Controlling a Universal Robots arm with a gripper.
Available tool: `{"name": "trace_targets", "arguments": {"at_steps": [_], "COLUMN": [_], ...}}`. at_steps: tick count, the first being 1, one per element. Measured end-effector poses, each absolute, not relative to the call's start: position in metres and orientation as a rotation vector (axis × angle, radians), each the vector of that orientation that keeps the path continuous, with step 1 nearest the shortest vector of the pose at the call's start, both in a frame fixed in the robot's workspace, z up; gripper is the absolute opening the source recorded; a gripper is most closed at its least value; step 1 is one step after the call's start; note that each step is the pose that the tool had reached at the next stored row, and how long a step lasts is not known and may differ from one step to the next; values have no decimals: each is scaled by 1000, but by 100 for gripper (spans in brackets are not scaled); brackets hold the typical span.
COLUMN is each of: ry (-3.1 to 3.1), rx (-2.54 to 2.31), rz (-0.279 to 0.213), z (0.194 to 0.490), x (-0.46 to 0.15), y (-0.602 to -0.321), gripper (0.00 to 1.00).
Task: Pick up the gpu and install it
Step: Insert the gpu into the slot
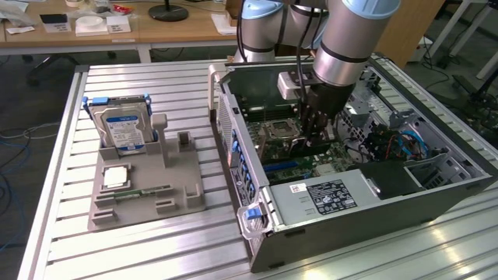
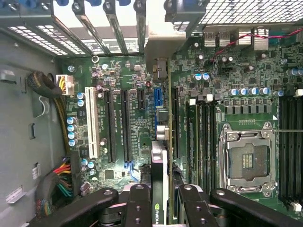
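Pincer (image 2: pixel 165 204) is clenched on the gpu (image 2: pixel 159 170), which sits edge-on between its fingers, low over the motherboard (image 2: pixel 128 71). Slots (image 2: pixel 117 123) lie beside the pincer on one side, the CPU socket (image 2: pixel 249 158) on the other. Card is judged light, stiff and fragile. Grip the flat faces near the top edge, clear of the contacts.

Only an Nvidia logo (image 2: pixel 157 211), on the gpu (image 2: pixel 160 176), is legible.

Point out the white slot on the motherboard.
The long slot beside the cable bundle; the other long slots are black, except the blue one by the gpu.
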State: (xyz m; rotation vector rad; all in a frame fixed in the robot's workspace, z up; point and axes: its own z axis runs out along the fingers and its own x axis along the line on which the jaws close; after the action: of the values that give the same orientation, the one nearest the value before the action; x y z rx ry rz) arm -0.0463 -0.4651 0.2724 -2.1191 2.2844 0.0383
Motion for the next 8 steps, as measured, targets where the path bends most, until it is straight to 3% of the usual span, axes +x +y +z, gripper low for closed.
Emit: {"name": "trace_targets", "arguments": {"at_steps": [8], "ry": [2284], "rx": [-2119], "rz": [38], "z": [272], "x": [-47], "y": [-466], "gripper": [27]}}
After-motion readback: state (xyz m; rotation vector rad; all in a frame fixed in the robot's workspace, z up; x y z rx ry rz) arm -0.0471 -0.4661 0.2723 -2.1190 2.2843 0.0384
